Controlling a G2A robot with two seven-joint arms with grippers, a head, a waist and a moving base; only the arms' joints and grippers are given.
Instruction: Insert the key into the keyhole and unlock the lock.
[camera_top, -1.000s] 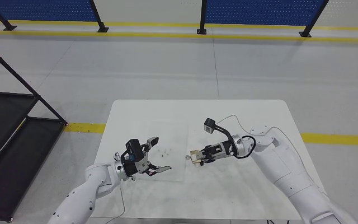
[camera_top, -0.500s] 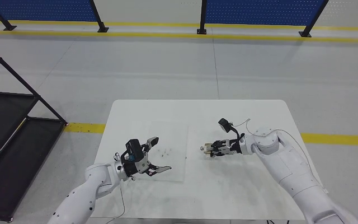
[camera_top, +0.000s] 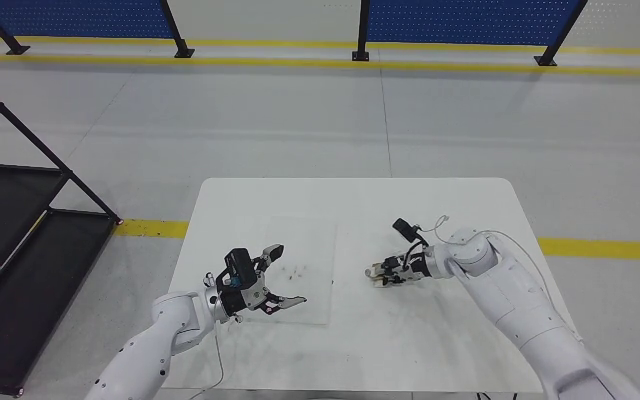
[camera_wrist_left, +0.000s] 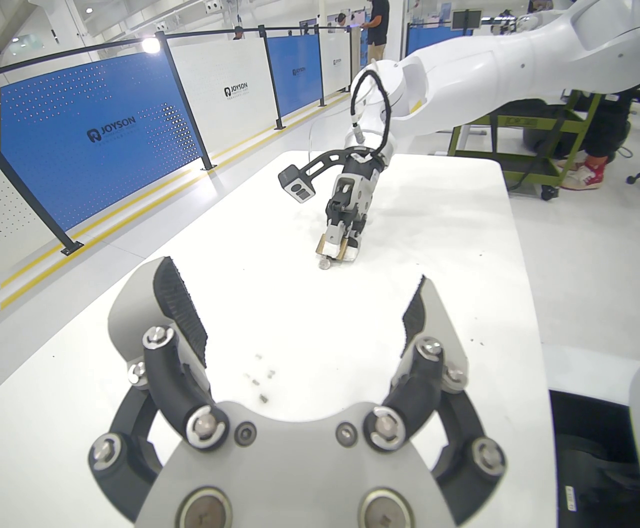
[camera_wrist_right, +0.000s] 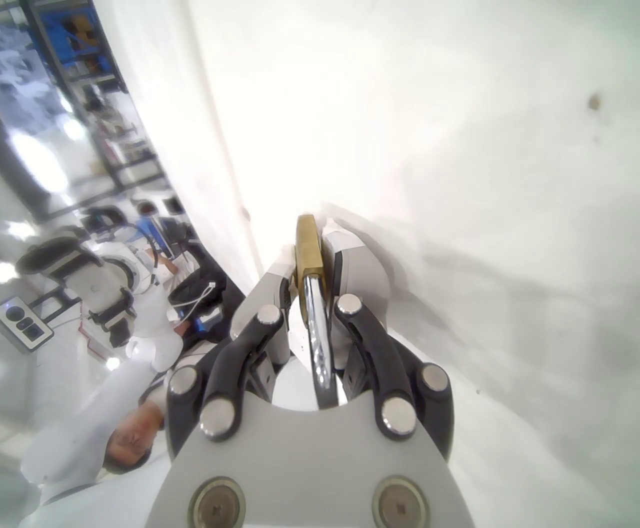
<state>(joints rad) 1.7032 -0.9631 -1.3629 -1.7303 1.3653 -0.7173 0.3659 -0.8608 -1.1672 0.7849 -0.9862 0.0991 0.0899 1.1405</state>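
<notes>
My right gripper (camera_top: 384, 272) is shut on a brass padlock (camera_wrist_right: 307, 245), whose silver shackle (camera_wrist_right: 317, 340) runs back between the fingers. In the left wrist view the padlock (camera_wrist_left: 334, 246) points down at the white table (camera_top: 430, 330), right of its middle. A small silver piece (camera_wrist_left: 325, 263), seemingly the key's head, sticks out of the lock's lower end, close to the tabletop. My left gripper (camera_top: 290, 275) hovers open over the table's left part with nothing between its ribbed pads (camera_wrist_left: 172, 300). It stands well apart from the lock.
A thin clear mat (camera_top: 312, 300) lies under the left gripper, with several small dark specks (camera_wrist_left: 260, 385) on it. Black posts and blue fence panels (camera_top: 460, 20) stand far behind the table. A black rack (camera_top: 40, 230) stands on the floor to the left.
My right gripper has carried the padlock to the right, away from the left gripper, and tilted it down toward the tabletop. The left arm has kept still.
</notes>
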